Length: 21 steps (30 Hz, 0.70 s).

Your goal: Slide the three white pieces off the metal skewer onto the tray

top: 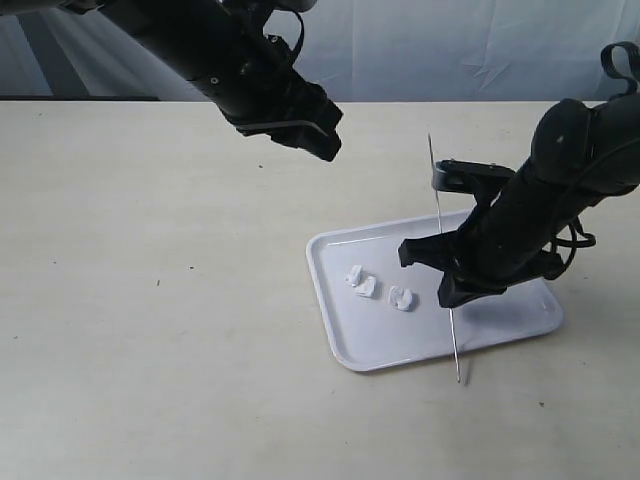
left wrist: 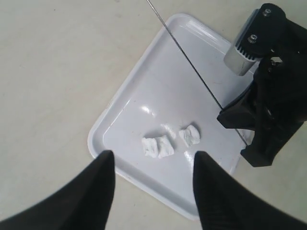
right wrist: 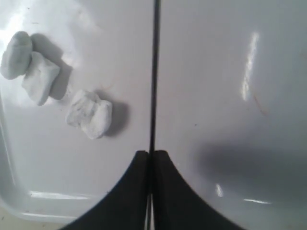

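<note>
The three white pieces lie loose on the tray (top: 500,315), two touching (top: 360,282) and one just beside them (top: 402,298). My right gripper (top: 445,268) is shut on the metal skewer (top: 434,190). It holds the skewer bare over the tray, one end beyond the front rim. In the right wrist view the skewer (right wrist: 154,72) runs out from the closed gripper (right wrist: 151,153), with the pieces (right wrist: 89,114) off to one side. My left gripper (top: 315,140) hangs open and empty above the table behind the tray. Its view shows the gripper (left wrist: 153,154), the pieces (left wrist: 165,146) and the skewer (left wrist: 187,52).
The tray (left wrist: 158,86) rests on a plain beige tabletop (top: 150,300). A pale backdrop (top: 450,50) hangs behind the table's far edge. The right arm's black body (left wrist: 273,96) looms over the tray's right side.
</note>
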Motion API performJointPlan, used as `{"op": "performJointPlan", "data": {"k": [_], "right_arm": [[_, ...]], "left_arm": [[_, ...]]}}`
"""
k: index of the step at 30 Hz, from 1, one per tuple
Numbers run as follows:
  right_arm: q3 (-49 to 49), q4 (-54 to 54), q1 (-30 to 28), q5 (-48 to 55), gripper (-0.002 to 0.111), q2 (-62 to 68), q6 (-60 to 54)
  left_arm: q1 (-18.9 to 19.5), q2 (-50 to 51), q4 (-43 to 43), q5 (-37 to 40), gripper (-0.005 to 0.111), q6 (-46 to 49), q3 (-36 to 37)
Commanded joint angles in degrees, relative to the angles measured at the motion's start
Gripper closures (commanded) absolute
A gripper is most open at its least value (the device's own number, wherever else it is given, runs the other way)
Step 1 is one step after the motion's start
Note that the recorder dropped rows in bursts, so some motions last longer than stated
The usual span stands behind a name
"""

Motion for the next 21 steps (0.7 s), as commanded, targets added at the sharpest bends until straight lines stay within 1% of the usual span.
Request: {"op": "performJointPlan", "data": {"k": [1, 3, 7, 13, 18, 21], "right_arm": [[-0.21, -0.74, -0.16, 0.05, 0.109, 1.3, -0.06], [-0.21, -0.33, -0.16, 0.05, 0.106, 1.64, -0.06], [-0.21, 0.05, -0.16, -0.29, 0.096, 1.78, -0.06], [-0.21, 0.2, -0.16, -0.5, 0.086, 1.78, -0.06], [-0.21, 0.2, -0.16, -0.37, 0.086, 0.89, -0.06], [-0.21, -0.4, -0.16, -0.59, 0.087, -1.43, -0.84]], "left_arm": [[0.01, -0.55, -1.63, 0.65, 0.058, -0.43, -0.02], [0.01, -0.55, -2.34, 0.85, 0.058, -0.43, -0.02], [0.01, -0.55, -2.69, 0.95, 0.058, -0.43, -0.02], [0.01, -0.55, -2.69, 0.4, 0.058, -0.43, -0.02], [0.01, -1.8, -1.91, -0.12, 0.061, -0.43, -0.02], [0.01, -3.69, 2.07, 0.99, 0.063, -1.35, -0.02]]}}
